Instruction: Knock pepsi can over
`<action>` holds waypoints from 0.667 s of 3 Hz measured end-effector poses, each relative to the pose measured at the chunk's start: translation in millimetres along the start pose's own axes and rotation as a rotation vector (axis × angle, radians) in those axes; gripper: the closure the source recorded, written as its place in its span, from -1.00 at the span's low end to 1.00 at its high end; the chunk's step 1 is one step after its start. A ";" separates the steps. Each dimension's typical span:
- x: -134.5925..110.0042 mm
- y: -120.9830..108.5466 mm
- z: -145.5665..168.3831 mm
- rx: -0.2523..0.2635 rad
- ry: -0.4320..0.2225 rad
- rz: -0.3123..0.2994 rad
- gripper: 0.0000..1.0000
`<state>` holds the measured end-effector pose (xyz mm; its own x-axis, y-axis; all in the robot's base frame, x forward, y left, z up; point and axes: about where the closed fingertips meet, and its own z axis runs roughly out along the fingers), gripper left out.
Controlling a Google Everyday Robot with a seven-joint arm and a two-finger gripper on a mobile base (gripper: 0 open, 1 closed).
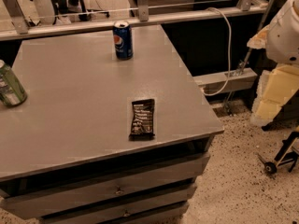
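Well back on the flat grey square tabletop point(70, 92), the small blue aluminium pepsi can point(123, 40) stands upright. Its round red-white-blue logo faces the camera and its silver rim is on top. It sits near the far edge, right of the middle of that edge, just in front of a pale metal rail point(93, 26) that runs behind the table.

A green drink can point(10, 84) stands at the left edge of the table, well apart from the blue one and partly cut off by the picture's border. A flat black snack wrapper point(142, 118) with pale lettering lies towards the front, lengthwise and near the right-hand side. Nothing touches any of the three.

Below the top, grey drawer fronts point(117, 190) with small knobs are stacked one under another.

The gripper is in view at the right edge, fully open and holding nothing. At the upper right edge its white rounded casing point(285, 29) shows, with pale yellow foam blocks point(275, 94) beneath it. A white cable point(228, 50) hangs down beside the table over the speckled floor point(243, 185).
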<state>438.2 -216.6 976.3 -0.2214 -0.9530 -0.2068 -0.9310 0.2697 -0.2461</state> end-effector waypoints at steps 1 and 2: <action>0.0 0.0 0.0 0.000 0.000 0.000 -1.00; -9.3 -17.6 16.0 0.014 -0.038 0.007 -1.00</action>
<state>461.2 -210.3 967.4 -0.2164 -0.9453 -0.2441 -0.9251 0.2785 -0.2581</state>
